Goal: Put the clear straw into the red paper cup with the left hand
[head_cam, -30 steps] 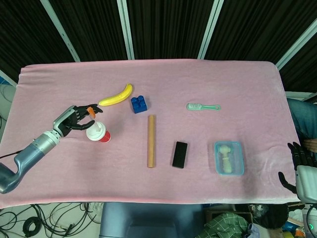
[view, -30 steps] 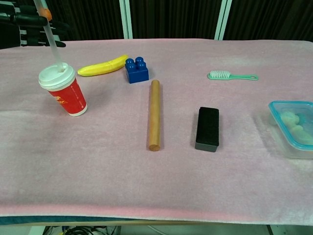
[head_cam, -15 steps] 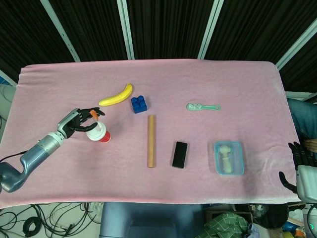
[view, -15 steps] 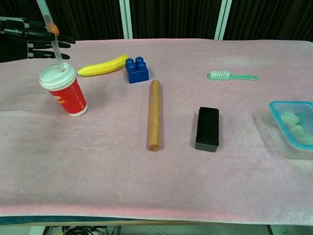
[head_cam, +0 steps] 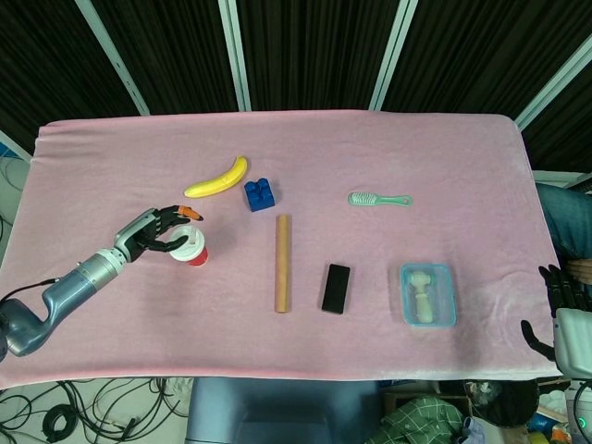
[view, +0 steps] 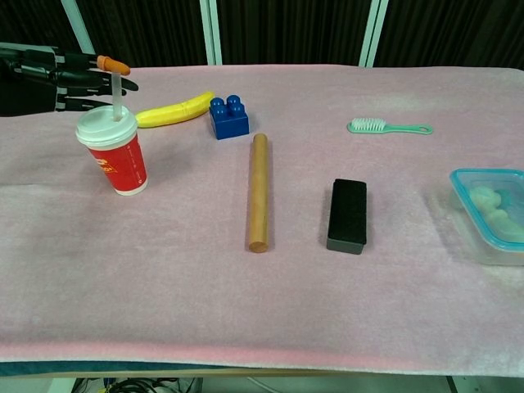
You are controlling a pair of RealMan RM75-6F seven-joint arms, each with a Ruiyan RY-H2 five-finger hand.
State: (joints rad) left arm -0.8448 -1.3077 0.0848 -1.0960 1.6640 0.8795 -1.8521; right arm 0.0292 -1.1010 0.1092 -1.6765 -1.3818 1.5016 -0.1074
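**Straw seated in the cup, left hand at its tip**

Pink cloth covers the table (head_cam: 370,148) in the head view, with dark panels behind. At centre left the left hand (head_cam: 155,233) reaches in from the lower left, its fingers extended around the red paper cup (head_cam: 191,248); an orange-capped fingertip is at the top of the clear straw (head_cam: 190,214). Compared with a second ago, the hand sits lower and closer to the cup, and far less straw shows. At the lower right edge the right hand (head_cam: 553,310) is cut off by the frame, fingers hanging apart and holding nothing.

From the chest view, the left hand (view: 49,75) enters at the upper left, partly cut by the edge, its fingers stretched level towards the straw's top. Whether they pinch it or merely touch it is hard to make out. The clear straw (view: 117,92) stands nearly upright through the white lid of the red paper cup (view: 117,157), only a short piece showing; earlier a long tilted length rose out of frame. A banana (view: 173,110) lies just behind the cup.
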